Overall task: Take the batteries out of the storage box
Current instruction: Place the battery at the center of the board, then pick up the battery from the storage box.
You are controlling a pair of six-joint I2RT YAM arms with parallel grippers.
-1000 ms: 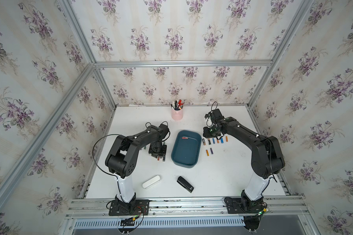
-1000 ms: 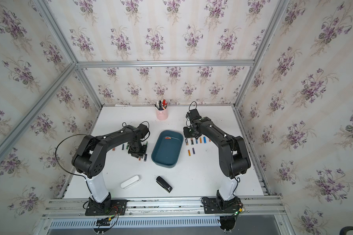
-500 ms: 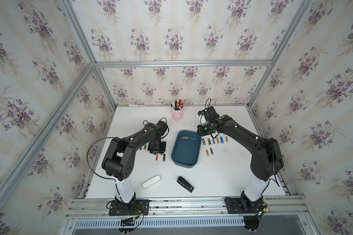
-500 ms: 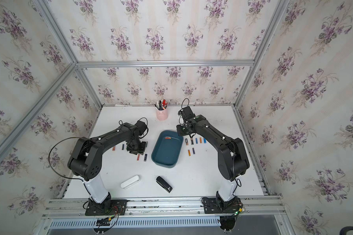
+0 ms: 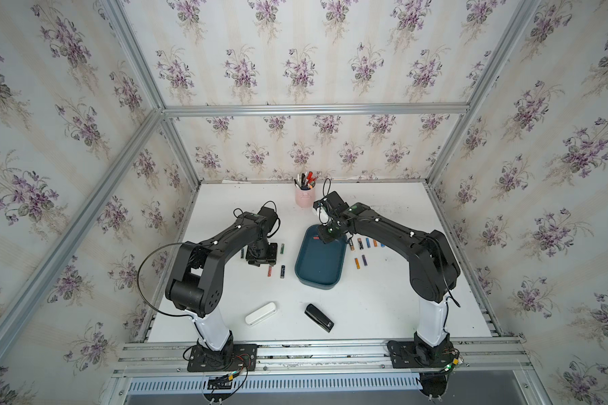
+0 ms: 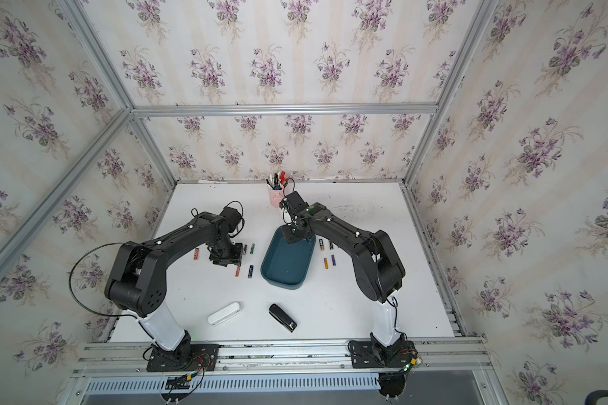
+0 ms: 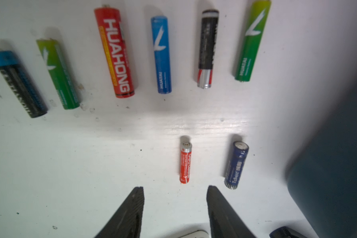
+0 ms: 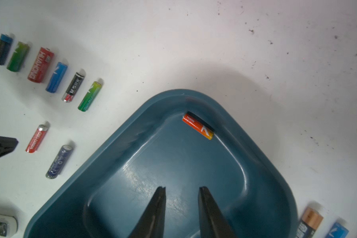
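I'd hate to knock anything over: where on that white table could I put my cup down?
Bare table lies along the near edge, right of the black stapler and in front of the storage box; also the far right corner beyond the pink pen cup. Crowded: batteries flank both sides of the box.

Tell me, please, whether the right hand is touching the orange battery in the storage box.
Apart. The right wrist view shows bare storage box floor between the right hand and the orange battery.
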